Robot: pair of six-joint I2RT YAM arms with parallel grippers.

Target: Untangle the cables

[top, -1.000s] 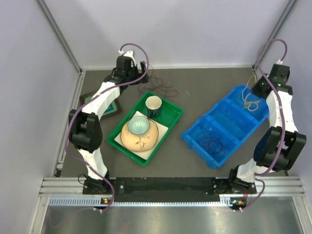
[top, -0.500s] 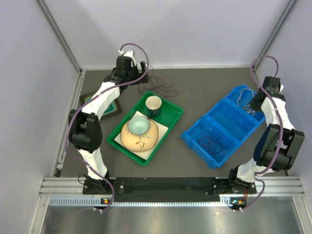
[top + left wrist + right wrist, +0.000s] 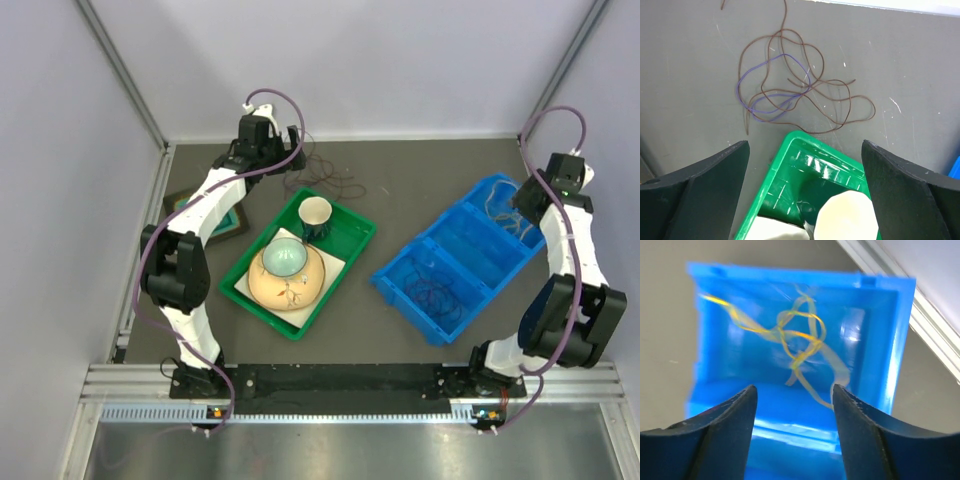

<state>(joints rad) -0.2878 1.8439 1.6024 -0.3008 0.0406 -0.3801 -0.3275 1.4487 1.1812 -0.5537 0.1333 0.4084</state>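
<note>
A loose tangle of thin brown and purple cables [image 3: 790, 85] lies on the grey table just beyond the green tray; in the top view this tangle [image 3: 335, 182] sits right of my left gripper [image 3: 294, 145]. My left gripper [image 3: 805, 145] hangs wide open over the tray's far corner, holding nothing. A yellowish and pale cable [image 3: 800, 345] lies blurred in the far compartment of the blue bin [image 3: 900, 340]. Above it my right gripper [image 3: 794, 389] is open, nothing between its fingers. A dark cable coil [image 3: 435, 295] rests in the bin's near compartment.
The green tray [image 3: 262, 290] holds a dark cup [image 3: 315, 215], a pale green bowl [image 3: 285, 258] and a tan dish [image 3: 290, 290]. A teal-framed tile [image 3: 222, 222] lies under the left arm. The blue bin [image 3: 395, 282] stands near the right wall and its metal rail [image 3: 935, 335].
My right gripper has opened and let the yellowish cable drop into the bin's far compartment, after moving a little lower and nearer to me. The left arm has not moved.
</note>
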